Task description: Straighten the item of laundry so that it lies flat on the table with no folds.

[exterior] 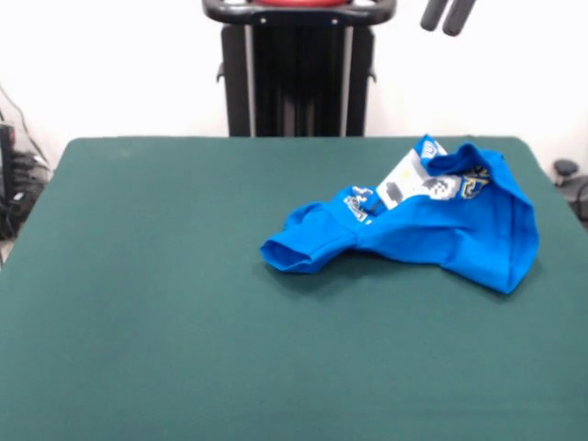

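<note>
The item of laundry (432, 230), a bright blue T-shirt, lies crumpled on the right half of the table (165, 303). It is bunched and folded over itself. A sleeve-like end points left, and part of the white printed graphic shows near its far side. The gripper (446, 15) shows only as dark tips at the top edge, high above the table and beyond the shirt's far side. It touches nothing and nothing hangs from it.
The dark green cloth spreads wide to the left of the shirt and in front of it. The shirt's right side lies close to the table's right edge. Cables and dark objects (14, 175) sit off the table at the left.
</note>
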Robot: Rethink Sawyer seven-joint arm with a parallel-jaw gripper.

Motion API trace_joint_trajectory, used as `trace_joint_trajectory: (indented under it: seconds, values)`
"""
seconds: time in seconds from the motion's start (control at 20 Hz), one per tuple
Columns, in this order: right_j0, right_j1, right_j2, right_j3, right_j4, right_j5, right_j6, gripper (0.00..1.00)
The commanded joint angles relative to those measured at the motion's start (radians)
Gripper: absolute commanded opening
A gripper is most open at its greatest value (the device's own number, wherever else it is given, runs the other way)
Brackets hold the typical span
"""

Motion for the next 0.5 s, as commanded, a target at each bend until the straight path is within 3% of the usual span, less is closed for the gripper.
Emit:
trace_joint_trajectory:
  seconds: [0.05, 0.5]
  values:
    - [-0.199, -0.119, 0.356, 0.044, -0.062, 0.261, -0.65, 1.0]
    - [-0.211, 0.049, 0.436, -0.012, -0.124, 0.075, -0.449, 1.0]
